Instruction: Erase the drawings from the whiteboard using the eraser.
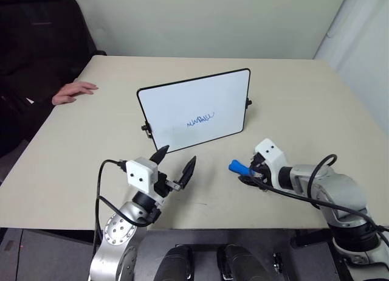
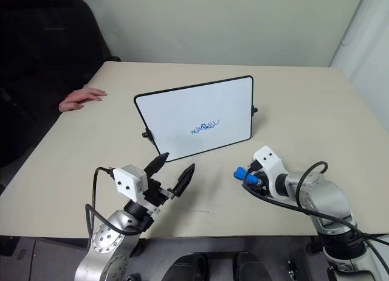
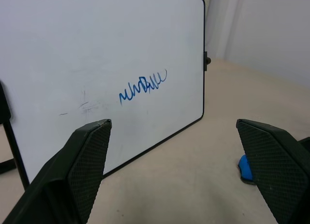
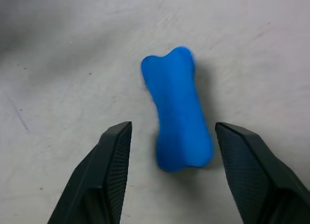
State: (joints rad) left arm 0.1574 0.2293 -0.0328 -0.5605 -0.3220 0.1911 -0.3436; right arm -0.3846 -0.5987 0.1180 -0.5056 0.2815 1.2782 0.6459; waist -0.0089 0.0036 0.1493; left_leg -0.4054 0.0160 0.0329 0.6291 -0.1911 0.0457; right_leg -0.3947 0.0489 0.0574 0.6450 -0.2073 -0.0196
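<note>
Lying flat on tabletop (image 1: 316, 104), eraser (image 4: 178, 110) right of whiteboard (image 1: 194, 111) | right gripper (image 4: 172, 151) fingers apart around it | left gripper (image 1: 176, 162) fingers apart | drawings (image 1: 200, 119) remain.

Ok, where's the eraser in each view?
Left eye: eraser on the table at the right gripper.
Right eye: same spot.
Left wrist: by the lower right edge.
Right wrist: centre, between the open fingers.
Landmark: whiteboard.

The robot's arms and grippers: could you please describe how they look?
Both arms are silver-grey metal with black joints and looping black cables. Each wrist carries a small white camera box. The left gripper and right gripper each have two black fingers with cross-hatched textured pads.
</note>
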